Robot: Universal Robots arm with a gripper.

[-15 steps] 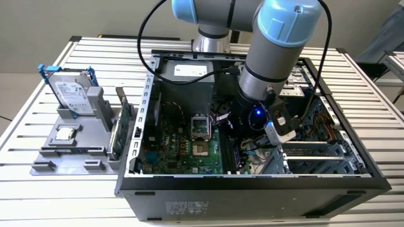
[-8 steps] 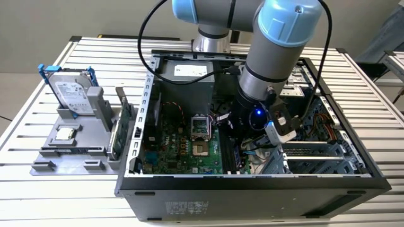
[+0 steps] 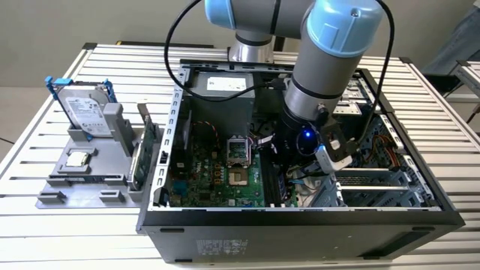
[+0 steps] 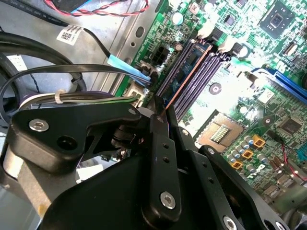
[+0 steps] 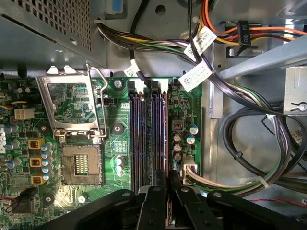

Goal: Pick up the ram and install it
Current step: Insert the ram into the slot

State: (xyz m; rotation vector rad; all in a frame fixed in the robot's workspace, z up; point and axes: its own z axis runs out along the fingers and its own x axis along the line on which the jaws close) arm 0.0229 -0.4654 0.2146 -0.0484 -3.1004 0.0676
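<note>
Starting well off to the exterior view's left of the gripper (image 4: 160, 112): the silver hard drive (image 3: 84, 112) stands upright in the grey holder (image 3: 75, 185). The green expansion card (image 3: 146, 149) stands on edge just beside the open computer case (image 3: 300, 225). Inside the case, the CPU socket (image 5: 79, 165) is the next thing over, a bit to the side of the fingers, with its metal frame flipped up.

Then the memory slots (image 5: 138, 134) – the ram (image 5: 165, 134) is edge-on in line with the outermost one, the slot farthest from the socket. It runs straight out from between the fingertips toward the white latches (image 5: 163, 85). The fingers (image 4: 159, 143) are pinched closed on its middle, as both wrist views show. Can't tell if it's fully seated. On the far side of the gripper there's a bundle of cables (image 5: 249, 143) – and the drive bays beyond.
</note>
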